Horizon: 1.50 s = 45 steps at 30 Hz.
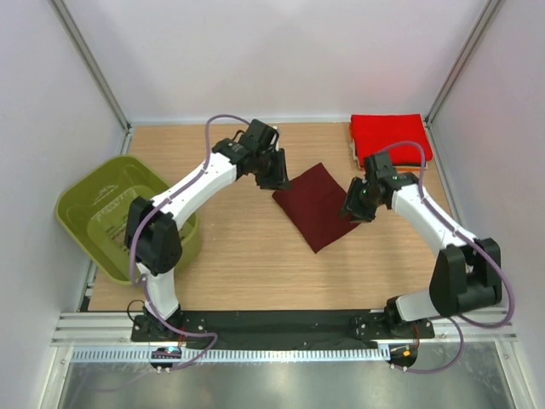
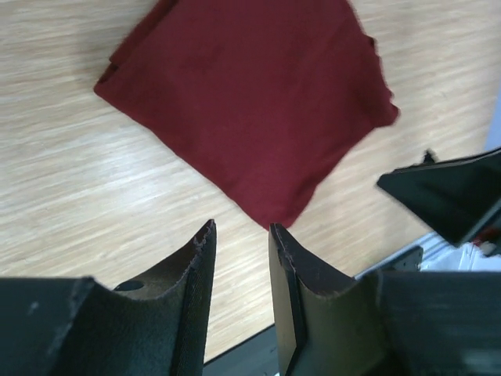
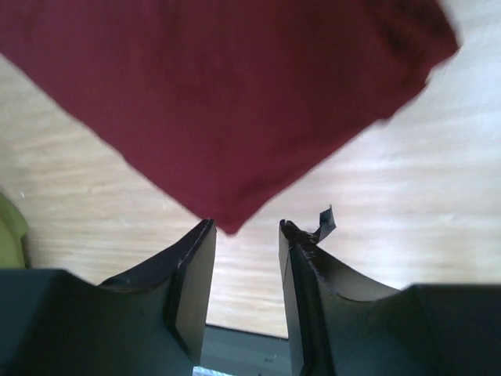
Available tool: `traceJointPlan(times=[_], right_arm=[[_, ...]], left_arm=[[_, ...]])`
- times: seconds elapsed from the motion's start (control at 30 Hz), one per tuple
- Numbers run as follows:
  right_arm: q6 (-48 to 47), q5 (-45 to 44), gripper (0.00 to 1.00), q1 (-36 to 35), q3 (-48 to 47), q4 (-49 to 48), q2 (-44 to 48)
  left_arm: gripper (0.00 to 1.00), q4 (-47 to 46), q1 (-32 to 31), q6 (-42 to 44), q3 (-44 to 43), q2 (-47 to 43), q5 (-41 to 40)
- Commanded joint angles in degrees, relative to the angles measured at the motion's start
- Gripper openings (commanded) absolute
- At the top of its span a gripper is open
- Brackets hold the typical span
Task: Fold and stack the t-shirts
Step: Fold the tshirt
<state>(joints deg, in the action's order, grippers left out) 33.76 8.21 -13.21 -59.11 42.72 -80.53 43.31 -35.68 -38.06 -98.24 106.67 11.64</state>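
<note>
A dark maroon t-shirt [image 1: 317, 204] lies folded in a flat rectangle, turned diagonally, at the middle of the wooden table. A bright red t-shirt [image 1: 390, 136] lies folded at the back right corner. My left gripper [image 1: 274, 177] hovers at the maroon shirt's far left corner, and its jaws stand open with only wood between them [image 2: 241, 227]. My right gripper [image 1: 353, 209] is at the shirt's right corner, also open [image 3: 246, 225]. The maroon shirt [image 3: 227, 94] ends in a corner just past the right fingertips, not between them. In the left wrist view the maroon shirt [image 2: 250, 102] lies ahead.
An olive-green plastic basket [image 1: 85, 183] stands at the table's left edge beside the left arm. White walls close the table in at the back and on both sides. A black rail runs along the near edge. A loose scrap of tape sticks up from the right fingertip [image 3: 325, 222].
</note>
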Motion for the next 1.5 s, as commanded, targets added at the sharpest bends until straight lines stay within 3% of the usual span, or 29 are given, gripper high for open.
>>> traceJointPlan(times=[0.0,0.1,0.27,0.43,0.8,1.0,1.03,1.07,1.13,1.27,1.4,1.47], right_arm=[[-6.15,6.03,0.44,3.63,-5.39,-2.03,-8.04],[-8.70,5.68,0.43,7.22,-8.47,-3.77,-14.36],[-6.69,7.26,0.43,15.31,-4.26,-12.83,-18.60],[-7.04,8.22,0.39,15.85,-4.78,-15.39,-23.44],[-9.50,9.63,0.33,16.82,-8.21,-7.21,-16.17],[-10.91,21.04,0.31,13.39,-11.19,-9.05,-16.23],[-10.99,24.02,0.27,10.78,-11.98,-9.41,-17.02],[-10.99,24.83,0.24,9.79,-12.95,-9.84,-17.81],[-10.21,26.76,0.12,6.47,-16.90,-10.20,-21.32],[-4.15,36.94,0.02,1.46,-23.05,-18.27,-27.83],[1.38,39.34,0.02,-2.69,-26.76,-24.86,-34.42],[6.57,40.22,0.02,-3.57,-25.36,-33.11,-38.63]], left_arm=[[0.35,-2.53,0.88,-2.19,-4.14,5.19,-1.71],[0.34,-2.44,0.88,-2.98,-7.57,11.79,0.31],[0.34,-4.02,0.61,-2.63,-8.38,16.19,0.14],[0.35,-5.77,0.61,0.88,-8.81,19.53,-2.41],[0.38,-5.96,0.61,4.49,-14.97,23.06,-2.32],[0.40,-3.17,0.61,4.49,-17.16,23.23,-2.14],[0.40,-0.53,0.70,3.71,-20.38,23.84,-5.71],[0.40,5.76,1.22,1.78,-22.59,25.85,-5.92],[0.39,9.06,1.93,0.72,-25.59,26.31,-4.43],[0.40,8.98,2.28,-0.51,-22.62,19.64,-7.58],[0.40,10.48,5.26,-4.64,-22.88,10.61,-8.65],[0.41,10.48,6.06,-5.70,-22.18,7.43,-9.96]])
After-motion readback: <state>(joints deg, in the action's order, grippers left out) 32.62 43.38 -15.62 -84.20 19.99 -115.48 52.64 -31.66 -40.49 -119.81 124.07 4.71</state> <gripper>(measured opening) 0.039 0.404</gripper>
